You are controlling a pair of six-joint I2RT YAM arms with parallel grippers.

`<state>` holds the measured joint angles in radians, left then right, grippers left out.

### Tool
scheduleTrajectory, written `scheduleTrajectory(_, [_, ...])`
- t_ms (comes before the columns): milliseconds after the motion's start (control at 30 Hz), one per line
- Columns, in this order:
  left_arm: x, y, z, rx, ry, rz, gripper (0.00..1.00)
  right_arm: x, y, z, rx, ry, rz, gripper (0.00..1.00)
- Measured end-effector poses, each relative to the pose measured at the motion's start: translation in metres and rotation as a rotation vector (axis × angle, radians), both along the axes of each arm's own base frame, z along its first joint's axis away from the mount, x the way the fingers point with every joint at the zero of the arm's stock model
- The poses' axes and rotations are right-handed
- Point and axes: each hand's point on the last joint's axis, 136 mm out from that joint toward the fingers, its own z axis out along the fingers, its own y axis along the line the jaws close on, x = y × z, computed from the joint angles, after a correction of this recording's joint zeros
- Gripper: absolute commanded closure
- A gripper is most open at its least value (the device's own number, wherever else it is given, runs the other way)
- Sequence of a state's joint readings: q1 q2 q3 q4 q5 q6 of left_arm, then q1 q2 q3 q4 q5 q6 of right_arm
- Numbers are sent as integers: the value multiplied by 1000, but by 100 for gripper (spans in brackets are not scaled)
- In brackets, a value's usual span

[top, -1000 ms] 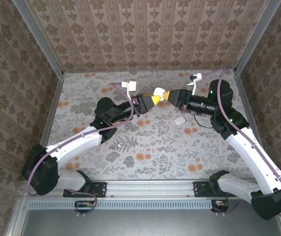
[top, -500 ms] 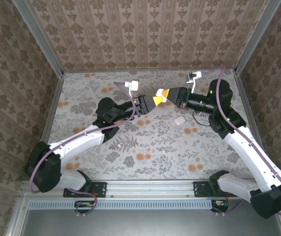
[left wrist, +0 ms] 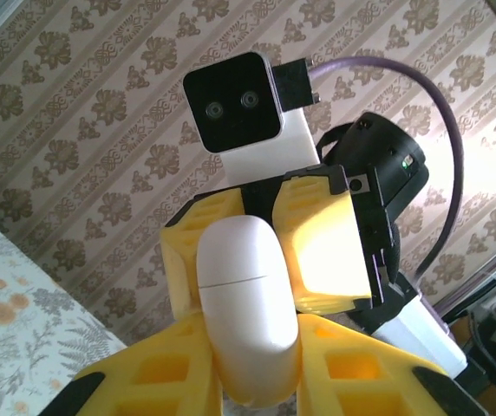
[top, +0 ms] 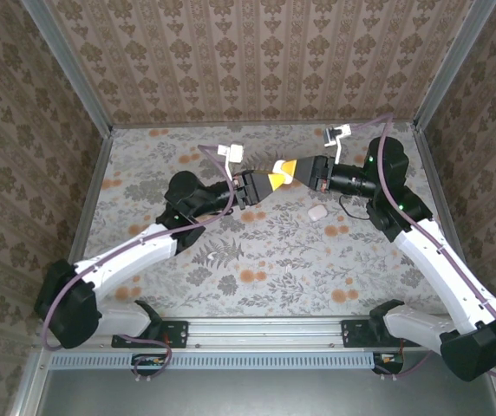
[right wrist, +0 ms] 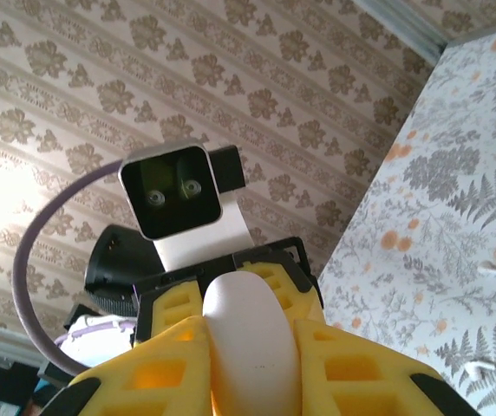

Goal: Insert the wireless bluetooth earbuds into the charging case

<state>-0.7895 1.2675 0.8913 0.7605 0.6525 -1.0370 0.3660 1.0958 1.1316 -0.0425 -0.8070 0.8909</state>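
So both arms were up off the table (top: 274,260) with the charging case (left wrist: 246,303) pinched between them in mid-air. The left gripper (top: 272,180) was clamped on one end and the right gripper (top: 291,166) on the other, with the yellow fingers nearly nose to nose. In the left wrist view you could see the seam (left wrist: 235,282) running across the case, and it looked fully closed.

The earbuds (right wrist: 491,270) weren't anywhere near going in. They looked like the tiny white bits lying down on the table, well apart from the case. A second white case (top: 317,211) sat on the table below the right arm.

My read is that this was the lid-opening step, or maybe a handover. Next, I'd guess one gripper needs to hold the base steady while the other shifts to the lid and hinges it open. It's a slippery rounded shell, so a sloppy regrip could drop it.
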Motion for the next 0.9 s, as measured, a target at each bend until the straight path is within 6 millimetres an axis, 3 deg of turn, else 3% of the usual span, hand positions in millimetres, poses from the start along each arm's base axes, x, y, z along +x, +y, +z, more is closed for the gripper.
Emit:
scheduleTrajectory(167, [-10, 25, 0, 110, -73, 60, 44, -6, 4, 3, -67, -53, 51, 92])
scheduleTrajectory(267, [-17, 43, 8, 160, -136, 101, 37, -6, 5, 6, -94, -94, 73, 92])
scheduleTrajectory(467, [-25, 68, 15, 189, -226, 142, 35, -11, 9, 3, -149, -184, 119, 90])
scheduleTrajectory(733, [-33, 57, -2, 205, -260, 50, 37, -36, 32, 2, -183, -317, 236, 88])
scheduleTrajectory(900, [-30, 45, -18, 232, -228, 1, 39, -41, 38, 1, -187, -340, 262, 88])
